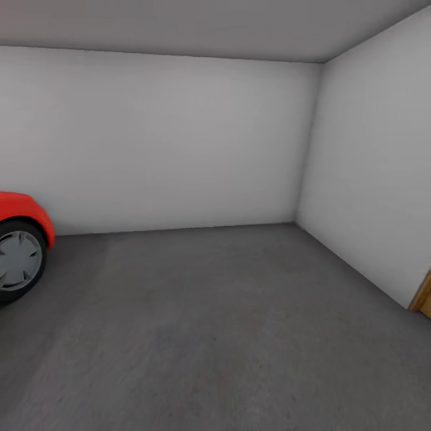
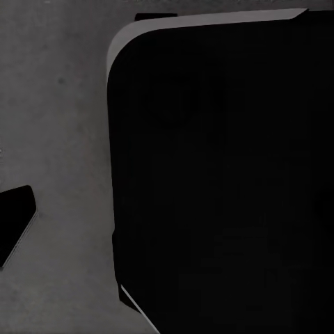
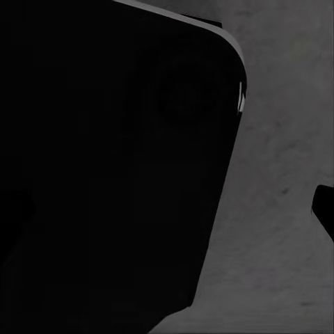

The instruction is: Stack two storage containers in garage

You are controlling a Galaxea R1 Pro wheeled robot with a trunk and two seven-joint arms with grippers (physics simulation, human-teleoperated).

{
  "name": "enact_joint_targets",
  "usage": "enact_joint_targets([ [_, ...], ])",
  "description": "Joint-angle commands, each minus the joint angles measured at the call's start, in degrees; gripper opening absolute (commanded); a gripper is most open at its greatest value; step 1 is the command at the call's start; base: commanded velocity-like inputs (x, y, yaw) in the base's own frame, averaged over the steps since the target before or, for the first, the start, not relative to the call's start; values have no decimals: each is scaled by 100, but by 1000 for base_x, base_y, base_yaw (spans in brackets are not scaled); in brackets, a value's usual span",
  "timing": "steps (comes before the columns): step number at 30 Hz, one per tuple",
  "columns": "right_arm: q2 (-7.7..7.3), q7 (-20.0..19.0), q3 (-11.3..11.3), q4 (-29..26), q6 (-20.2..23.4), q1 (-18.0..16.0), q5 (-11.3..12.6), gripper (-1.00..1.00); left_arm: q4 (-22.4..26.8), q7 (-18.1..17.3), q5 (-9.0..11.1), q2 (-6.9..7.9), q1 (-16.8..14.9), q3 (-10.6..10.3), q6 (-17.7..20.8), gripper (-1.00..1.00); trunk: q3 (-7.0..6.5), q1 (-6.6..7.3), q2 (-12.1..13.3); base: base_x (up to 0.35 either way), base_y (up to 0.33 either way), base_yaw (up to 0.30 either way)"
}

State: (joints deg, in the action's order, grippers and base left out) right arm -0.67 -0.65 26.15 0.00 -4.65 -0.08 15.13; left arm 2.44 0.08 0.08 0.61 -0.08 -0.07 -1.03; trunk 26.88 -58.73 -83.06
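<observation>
- Head view: the garage is seen, with white walls (image 1: 179,143), a grey ceiling (image 1: 179,24) and the dark grey concrete floor (image 1: 227,335) open ahead.
- A red car (image 1: 21,209) is cut by the frame's left edge; one wheel (image 1: 18,260) with a grey hub is seen standing on the concrete.
- A strip of wooden door frame (image 1: 422,296) is noted low on the right-hand wall, possibly the way through to the house.
- Left wrist view: a large black rounded body (image 2: 223,174), probably part of the robot itself, is seen over mottled concrete, and a small dark tip (image 2: 15,219) enters at one edge. It may be a finger of the pincer, but that cannot be told.
- Right wrist view: a like black mass (image 3: 118,167) is seen above concrete, with another dark tip (image 3: 324,209) at the edge.
- State of either pincer: cannot be told from these frames; how far each is open, and whether anything is held, is not shown.
- Storage containers: not located in these pictures, so their whereabouts cannot be given.
- Step in hand, as judged: travel within the garage, either on arrival to set a bin down or on the way back to fetch one.
- Next move, as judged: a bare patch of concrete well apart from the car is to be chosen for the first bin, the second then being lowered squarely onto it.
</observation>
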Motion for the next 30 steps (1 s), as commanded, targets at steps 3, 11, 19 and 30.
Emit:
enact_joint_targets([
  [3, 0, -6, 48, 0, -19, -1, 60, 100, -2, 1, 1, 1, -1, -1, -11, 100, 4, 0, -2, 0, 0, -290],
  [11, 6, -6, 48, 0, -19, -1, 60, 100, -7, 1, 53, -21, -1, 28, -11, 100, 4, 0, -2, 0, 0, -289],
  [19, -2, -6, 48, 0, -19, -1, 66, 100, -7, 1, 58, -20, -1, 32, -11, 100, 4, 0, -2, 0, 0, -289],
  [30, -3, -6, 42, 0, -19, -1, 69, 100, -7, 1, 54, -8, -1, 9, -11, 100, 4, 0, -2, 0, 0, -289],
])
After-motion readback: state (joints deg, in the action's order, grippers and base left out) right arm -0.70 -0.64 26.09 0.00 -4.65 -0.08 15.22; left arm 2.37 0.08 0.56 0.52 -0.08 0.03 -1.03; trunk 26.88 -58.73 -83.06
